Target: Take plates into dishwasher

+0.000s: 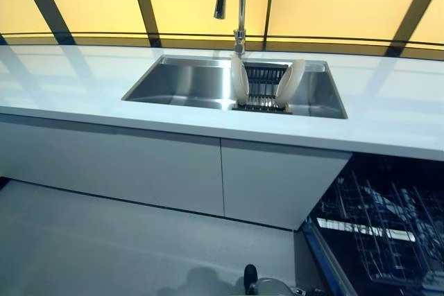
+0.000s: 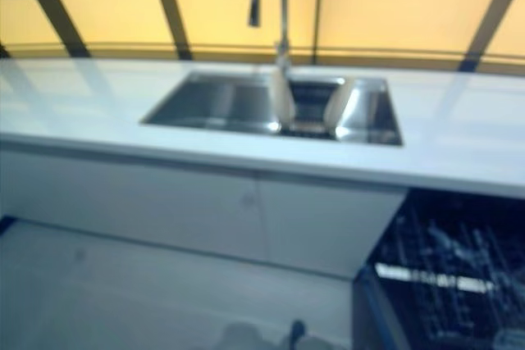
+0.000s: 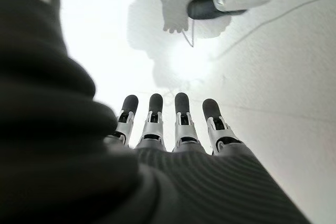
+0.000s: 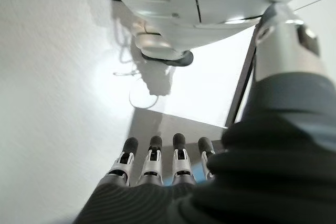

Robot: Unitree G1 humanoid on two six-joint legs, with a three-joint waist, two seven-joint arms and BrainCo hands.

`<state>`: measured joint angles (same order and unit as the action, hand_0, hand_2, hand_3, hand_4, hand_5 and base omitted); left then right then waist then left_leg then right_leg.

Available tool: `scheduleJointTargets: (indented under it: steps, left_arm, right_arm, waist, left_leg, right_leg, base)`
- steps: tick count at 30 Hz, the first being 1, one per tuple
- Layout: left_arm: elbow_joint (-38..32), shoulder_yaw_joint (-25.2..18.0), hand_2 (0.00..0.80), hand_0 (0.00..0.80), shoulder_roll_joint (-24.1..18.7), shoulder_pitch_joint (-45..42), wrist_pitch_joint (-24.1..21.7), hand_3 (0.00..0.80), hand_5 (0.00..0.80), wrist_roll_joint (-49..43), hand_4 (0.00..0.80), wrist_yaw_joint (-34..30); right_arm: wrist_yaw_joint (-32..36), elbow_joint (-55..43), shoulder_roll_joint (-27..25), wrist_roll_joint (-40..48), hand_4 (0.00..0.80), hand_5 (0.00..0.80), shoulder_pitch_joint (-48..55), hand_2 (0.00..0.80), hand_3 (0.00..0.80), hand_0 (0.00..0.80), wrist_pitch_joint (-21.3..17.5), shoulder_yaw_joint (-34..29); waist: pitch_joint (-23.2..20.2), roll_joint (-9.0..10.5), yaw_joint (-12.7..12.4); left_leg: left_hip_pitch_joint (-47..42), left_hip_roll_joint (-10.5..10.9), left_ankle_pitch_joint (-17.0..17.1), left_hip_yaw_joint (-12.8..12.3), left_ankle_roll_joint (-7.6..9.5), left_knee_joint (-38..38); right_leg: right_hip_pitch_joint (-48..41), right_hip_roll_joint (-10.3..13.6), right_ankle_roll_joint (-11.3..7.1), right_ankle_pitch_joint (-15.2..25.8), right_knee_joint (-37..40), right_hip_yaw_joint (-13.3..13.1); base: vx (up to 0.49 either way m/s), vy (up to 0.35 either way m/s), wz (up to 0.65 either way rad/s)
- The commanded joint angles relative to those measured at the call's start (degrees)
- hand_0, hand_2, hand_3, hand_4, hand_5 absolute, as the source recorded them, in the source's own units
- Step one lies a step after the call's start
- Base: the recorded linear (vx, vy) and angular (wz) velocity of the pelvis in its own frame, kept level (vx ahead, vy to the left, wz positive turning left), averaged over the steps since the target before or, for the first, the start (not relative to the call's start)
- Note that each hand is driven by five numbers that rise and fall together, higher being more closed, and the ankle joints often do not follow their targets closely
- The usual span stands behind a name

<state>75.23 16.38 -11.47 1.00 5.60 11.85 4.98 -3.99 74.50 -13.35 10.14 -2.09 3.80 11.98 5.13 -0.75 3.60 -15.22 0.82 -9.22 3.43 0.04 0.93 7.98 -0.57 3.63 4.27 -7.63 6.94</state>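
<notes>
Two plates stand on edge in the sink: the left plate (image 1: 239, 78) and the right plate (image 1: 290, 82), both white, each leaning outward from the other. I see them propped in a dark wire drying rack (image 1: 262, 88) that sits in the right part of the steel sink (image 1: 184, 82), with the rack's bars showing between them. The tall chrome faucet (image 1: 239, 5) rises just behind the rack, its spray head hanging to the left of its stem. The sink is let into a white countertop (image 1: 83, 81) that runs the width of my head view, with yellow panels and dark bars behind it. Below the counter are plain white cabinet doors (image 1: 166, 168). To the right of them, under the counter's right end, the dishwasher (image 1: 378, 227) is open, and I can see its dark wire rack (image 1: 388, 237) with nothing I can make out as a plate in it; it lies just below and to the right of the sink.

Neither hand appears in my head views. On the wrist cameras, my left hand (image 3: 173, 129) has its fingers (image 3: 182, 114) straight and side by side, holding nothing, with pale floor past them. My right hand (image 4: 157, 163) is the same, fingers (image 4: 178, 153) extended and empty over the floor.
</notes>
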Motion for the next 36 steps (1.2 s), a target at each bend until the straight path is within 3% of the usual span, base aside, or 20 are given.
scheduleJointTargets:
  steps: [1,6,9,11,15,19,21,22,23,24,26,27,29,30,31,32,36]
  left_arm:
    - [-0.4,0.8,0.0,0.0,-0.2,3.1,-0.9,0.0,0.0,-3.0,0.0,-0.1]
    - [-1.6,2.5,0.0,0.0,-0.9,3.5,-0.8,0.0,0.0,-4.8,0.0,-1.4]
    - [-3.9,4.1,0.0,0.0,-4.0,4.2,1.4,0.0,0.0,-6.2,0.0,-2.3]
    - [-5.4,4.4,0.0,0.0,-6.7,3.9,1.8,0.0,0.0,-8.6,0.0,-3.4]
    - [-5.6,1.6,0.0,0.0,-9.0,2.2,1.3,0.0,0.0,-10.5,0.0,-4.2]
    - [-2.9,-1.8,0.0,0.0,-9.5,1.9,0.6,0.0,0.0,-9.9,0.0,-3.9]
    - [-1.5,-3.2,0.0,0.0,-9.4,1.7,0.8,0.0,0.0,-10.3,0.0,-2.9]
    - [-1.1,-3.4,0.0,0.0,-9.2,1.4,0.5,0.0,0.0,-9.9,0.0,-2.5]
    - [-0.5,-4.7,0.0,0.0,-8.7,0.3,-0.6,0.0,0.0,-9.0,0.0,-1.6]
    - [-0.7,-5.9,0.0,0.0,-8.3,-0.5,-0.7,0.0,0.0,-8.7,0.0,-1.7]
    - [-1.2,-6.8,0.0,0.0,-8.0,-1.4,-0.4,0.0,0.0,-7.9,0.0,-1.8]
    - [-1.1,-7.6,0.0,0.0,-8.3,-2.8,-1.0,0.0,0.0,-6.2,0.0,-1.8]
    - [-0.9,-8.4,0.0,0.0,-8.7,-3.3,-1.6,0.0,0.0,-6.2,0.0,-1.9]
    - [-1.0,-8.4,0.0,0.0,-8.7,-3.4,-1.7,0.0,0.0,-6.4,0.0,-1.7]
    - [-1.9,-8.0,0.0,0.0,-8.7,-3.3,-1.2,0.0,0.0,-5.6,0.0,-1.0]
    - [-2.3,-8.0,0.0,0.0,-8.5,-3.1,-0.9,0.0,0.0,-4.9,0.0,-0.6]
    - [0.0,-7.3,0.0,0.0,-8.3,-1.1,-2.1,0.0,0.0,-4.5,0.0,0.4]
  right_arm:
    - [3.1,0.4,-0.7,-1.3,0.0,0.0,-2.5,0.0,0.0,0.0,1.0,3.4]
    - [12.9,-3.0,-1.8,-10.0,0.0,0.0,-4.3,0.0,0.0,0.0,-2.4,8.6]
    - [22.6,-12.4,-4.1,-9.4,0.0,0.0,-6.8,0.0,0.0,0.0,-2.0,14.0]
    - [28.6,-26.8,-8.1,-3.2,0.0,0.0,-8.4,0.0,0.0,0.0,1.9,15.3]
    - [37.0,-53.0,-16.7,14.1,0.0,0.0,-7.7,0.0,0.0,0.0,7.6,12.4]
    - [45.5,-63.8,-21.8,28.4,0.0,0.0,-6.9,0.0,0.0,0.0,10.3,4.3]
    - [46.5,-65.2,-23.1,34.3,0.0,0.0,-8.4,0.0,0.0,0.0,10.9,0.4]
    - [46.5,-65.1,-23.5,35.2,0.0,0.0,-9.6,0.0,0.0,0.0,11.3,-0.5]
    - [45.7,-64.7,-23.7,36.2,0.0,0.0,-11.9,0.0,0.0,0.0,11.0,-1.7]
    - [44.6,-64.2,-23.9,37.3,0.0,0.0,-13.4,0.0,0.0,0.0,9.7,-2.4]
    - [43.6,-63.1,-24.1,38.6,0.0,0.0,-15.7,0.0,0.0,0.0,8.7,-3.0]
    - [41.2,-61.9,-23.9,40.9,0.0,0.0,-20.0,0.0,0.0,0.0,7.4,-3.0]
    - [36.8,-61.3,-23.9,45.0,0.0,0.0,-24.8,0.0,0.0,0.0,6.3,-3.0]
    - [35.2,-61.3,-24.0,46.6,0.0,0.0,-25.8,0.0,0.0,0.0,5.6,-3.1]
    - [33.2,-61.8,-25.2,48.7,0.0,0.0,-28.2,0.0,0.0,0.0,6.0,-3.9]
    - [32.2,-61.4,-26.6,50.2,0.0,0.0,-30.3,0.0,0.0,0.0,6.2,-4.4]
    - [30.7,-59.5,-29.5,55.7,0.0,0.0,-34.4,0.0,0.0,0.0,7.0,-7.1]
  waist:
    - [0.6,2.25,0.8]
    - [0.9,1.81,0.2]
    - [1.9,2.89,-1.1]
    - [2.6,4.14,-1.6]
    - [1.9,5.23,-0.2]
    - [-0.5,5.72,1.6]
    - [-1.8,5.64,2.0]
    - [-1.8,6.26,1.8]
    - [-1.0,8.4,0.2]
    - [0.2,9.17,-1.5]
    - [1.6,9.16,-3.3]
    - [2.9,8.26,-5.4]
    - [3.7,7.38,-6.8]
    - [3.8,7.22,-7.2]
    - [3.8,6.72,-8.3]
    - [3.7,6.87,-8.9]
    - [1.3,7.18,-8.3]
  left_leg:
    - [2.7,4.2,0.7,-0.3,3.25,0.0]
    - [3.3,3.3,1.6,-0.3,2.59,-0.6]
    - [4.6,2.6,1.5,-0.3,2.47,0.4]
    - [4.6,2.1,1.4,-0.6,2.32,0.5]
    - [3.2,1.1,0.9,-2.3,1.5,0.0]
    - [1.0,-0.4,-0.2,-3.2,0.03,2.2]
    - [1.4,-2.8,6.1,-3.6,-2.45,11.0]
    - [4.0,-2.9,9.2,-3.5,-3.01,18.6]
    - [14.5,-0.7,13.9,-2.9,-3.09,35.8]
    - [22.5,0.7,14.9,-3.3,-2.81,43.4]
    - [28.9,0.7,14.4,-3.8,-2.46,45.9]
    - [28.2,-1.0,14.3,-5.1,-2.23,32.8]
    - [26.6,-3.5,17.4,-7.4,-2.94,17.9]
    - [26.6,-3.8,18.4,-7.5,-3.25,15.1]
    - [27.6,-4.0,21.0,-4.7,-4.14,7.9]
    - [27.4,-4.1,21.0,-3.9,-4.26,5.2]
    - [24.7,-3.9,16.6,-6.1,-3.79,2.1]
  right_leg:
    - [2.0,3.3,-8.68,5.8,5.3,-2.0]
    - [2.9,3.8,-8.85,4.0,2.7,-1.0]
    - [5.0,4.8,-9.48,3.3,-0.6,0.3]
    - [6.0,5.4,-10.16,3.7,-1.7,0.9]
    - [6.2,5.7,-10.48,4.0,-1.5,1.2]
    - [5.0,4.6,-8.85,2.5,-0.9,1.0]
    - [2.3,3.0,-6.77,1.2,1.2,1.0]
    - [0.9,2.8,-5.9,0.8,2.2,0.3]
    - [-2.5,3.4,-4.2,0.0,3.5,-1.3]
    - [-5.1,3.6,-3.29,-0.8,3.6,-1.7]
    - [-7.8,3.1,-2.74,-1.6,3.7,-2.0]
    - [-11.3,2.1,-3.48,-2.9,4.1,-2.5]
    - [-14.1,0.4,-3.98,-4.3,4.9,-2.9]
    - [-14.6,0.0,-4.05,-4.6,5.0,-3.0]
    - [-16.2,-0.8,-4.28,-5.5,5.0,-4.2]
    - [-17.3,-0.5,-4.52,-6.1,5.4,-5.1]
    - [-19.9,2.0,-6.02,-8.5,5.9,-4.3]
  base:
    - [0.059,-0.084,-0.09]
    - [0.106,-0.069,-0.01]
    - [0.064,-0.166,0.11]
    - [0.1,-0.207,0.2]
    - [0.112,-0.106,0.06]
    - [0.131,-0.114,0.07]
    - [0.123,-0.153,0.04]
    - [0.114,-0.231,0.14]
    - [0.096,-0.22,0.09]
    - [0.109,-0.186,-0.13]
    - [0.145,-0.019,-0.81]
    - [0.227,0.073,-1.23]
    - [0.261,0.111,-1.08]
    - [0.233,0.13,-1.03]
    - [0.166,0.123,-0.73]
    - [0.187,0.17,-0.78]
    - [0.157,0.171,-0.48]
